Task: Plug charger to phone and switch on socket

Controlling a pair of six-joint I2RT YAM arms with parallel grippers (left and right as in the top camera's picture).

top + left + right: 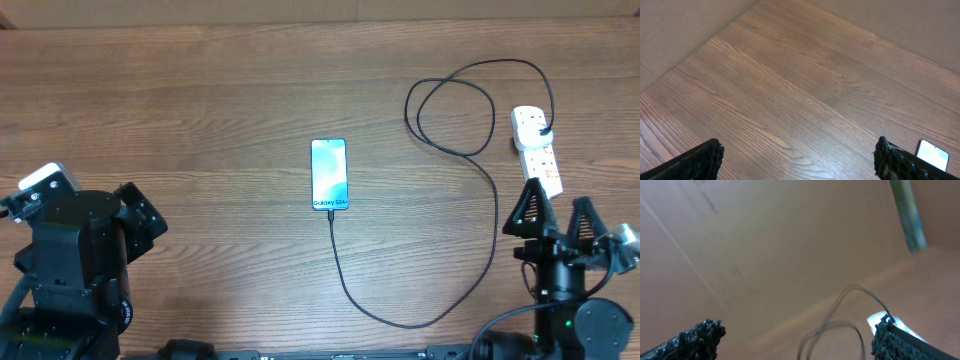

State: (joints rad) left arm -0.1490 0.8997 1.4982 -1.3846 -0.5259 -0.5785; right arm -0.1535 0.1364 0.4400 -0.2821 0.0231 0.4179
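The wood table fills the frame. My left gripper hangs wide open at lower left, and my right gripper is wide open at lower right. The charger loops from the socket at the right edge to the phone, which lies in the centre.

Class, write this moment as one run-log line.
phone: cable at its lower end | plug: in power strip | on/off: cannot tell | left gripper: open, empty | right gripper: open, by strip's near end
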